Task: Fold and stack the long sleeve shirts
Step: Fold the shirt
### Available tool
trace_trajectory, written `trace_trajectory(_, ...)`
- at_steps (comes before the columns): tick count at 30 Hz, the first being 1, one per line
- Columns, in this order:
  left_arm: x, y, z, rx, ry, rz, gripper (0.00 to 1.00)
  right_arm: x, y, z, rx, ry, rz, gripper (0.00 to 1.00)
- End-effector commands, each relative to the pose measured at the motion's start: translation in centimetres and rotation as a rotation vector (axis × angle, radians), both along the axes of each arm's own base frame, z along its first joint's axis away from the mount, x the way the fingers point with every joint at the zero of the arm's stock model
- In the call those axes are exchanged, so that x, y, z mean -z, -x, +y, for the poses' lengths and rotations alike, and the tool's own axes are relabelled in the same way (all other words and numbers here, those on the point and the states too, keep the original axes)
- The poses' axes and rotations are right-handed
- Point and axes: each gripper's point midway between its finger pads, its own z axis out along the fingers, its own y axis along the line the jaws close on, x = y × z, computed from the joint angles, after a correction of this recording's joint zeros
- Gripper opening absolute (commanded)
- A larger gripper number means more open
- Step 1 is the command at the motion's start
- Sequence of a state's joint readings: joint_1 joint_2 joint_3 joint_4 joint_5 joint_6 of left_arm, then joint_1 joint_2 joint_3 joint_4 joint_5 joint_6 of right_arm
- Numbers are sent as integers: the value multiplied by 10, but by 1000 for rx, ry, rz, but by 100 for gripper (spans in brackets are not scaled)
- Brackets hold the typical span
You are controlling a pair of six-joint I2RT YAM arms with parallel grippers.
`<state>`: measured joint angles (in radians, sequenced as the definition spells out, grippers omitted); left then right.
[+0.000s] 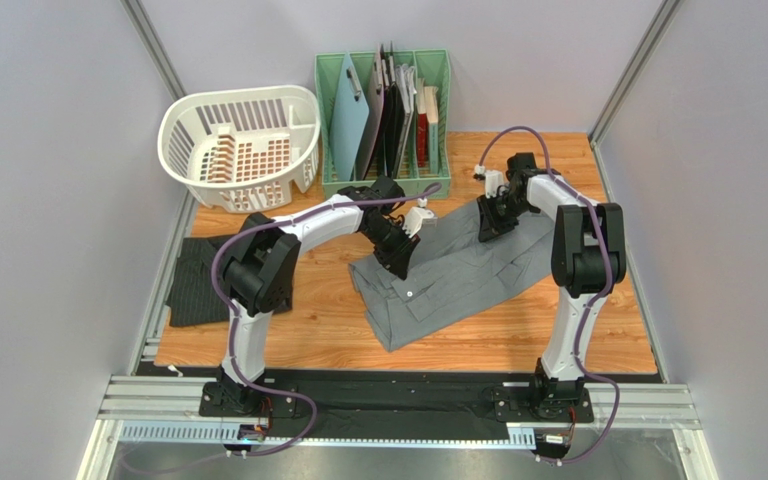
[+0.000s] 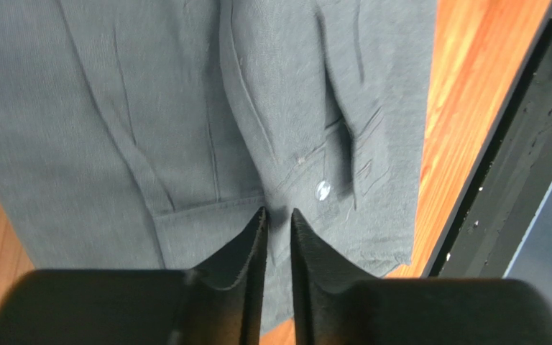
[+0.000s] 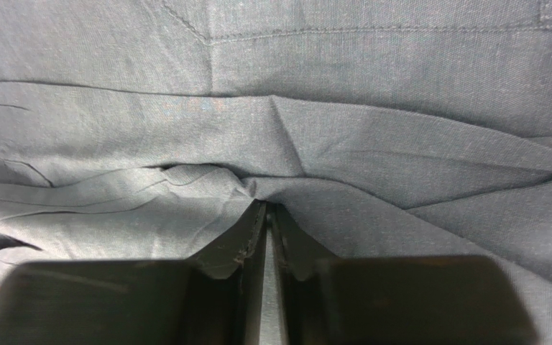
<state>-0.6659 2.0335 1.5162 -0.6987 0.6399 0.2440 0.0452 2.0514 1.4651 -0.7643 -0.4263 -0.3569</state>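
We are at the first fold of the grey shirt. It lies slantwise over the middle of the desk, running from near the front edge up towards the far right corner. The charcoal pinstriped shirt lies flat on the left part of the desk and is already folded.

The left claw is down on the shirt's left side. Its wrist view shows the jaws drawn to a narrow slit, tips on the cloth just beside a button, and we judge a thin pinch of fabric is caught (though no pucker shows there). The right claw is at the shirt's far end. Its jaws are all but closed, and the cloth gathers into a clear pleat between them.

Next, we judge both claws should lift together and carry that long edge across the body at an even height, so neither pinch slips and the cloth lands flat.
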Motion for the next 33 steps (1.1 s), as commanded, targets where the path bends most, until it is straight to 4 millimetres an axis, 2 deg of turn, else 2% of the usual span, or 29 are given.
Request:
trace_trajectory(1,2,-6,12,-5,-73,-8,30,-11,-24,-9,48,31,-107,22)
trace_trajectory(2,2,-8,14,-6,-86,-22,37,-29,-28,-8,60,12,-142,24)
trace_trajectory(4,-8,-10,19,7,-79,-64,43,-57,-35,-8,94,-22,-190,33)
trace_trajectory(5,-10,-12,24,16,-91,-88,46,-81,-37,-9,102,-30,-238,35)
trace_trajectory(7,-19,-14,31,27,-91,-130,47,-102,-33,-13,111,-31,-272,37)
trace_trajectory(8,-21,-17,36,47,-109,-166,47,-122,-28,-13,108,-32,-311,37)
trace_trajectory(10,-21,-21,43,75,-132,-208,46,-124,-16,-17,104,-2,-314,37)
trace_trajectory(12,-15,-28,53,117,-183,-266,45,-121,-5,-25,113,42,-310,35)
trace_trajectory(16,13,-41,63,160,-291,-272,39,-71,28,-36,127,105,-170,28)
trace_trajectory(19,29,-32,67,182,-329,-198,36,-47,32,-42,158,138,-132,25)
trace_trajectory(22,35,-20,66,208,-335,-169,30,-20,31,-54,172,212,-99,22)
trace_trajectory(24,37,-4,64,240,-342,-134,27,-13,21,-64,177,269,-113,22)
trace_trajectory(25,40,10,67,252,-353,-87,24,-6,17,-68,177,290,-110,21)
trace_trajectory(26,42,19,68,264,-359,-67,24,-7,5,-72,176,306,-139,22)
trace_trajectory(28,43,44,65,283,-349,-23,19,-4,-5,-77,175,336,-146,21)
trace_trajectory(29,43,51,62,285,-344,-7,17,9,-7,-78,153,350,-120,21)
trace_trajectory(31,41,75,47,289,-312,41,14,10,-26,-83,142,375,-147,20)
trace_trajectory(32,41,89,35,295,-296,70,13,21,-28,-85,124,391,-128,20)
trace_trajectory(33,46,101,25,297,-283,117,12,17,-44,-90,110,417,-164,21)
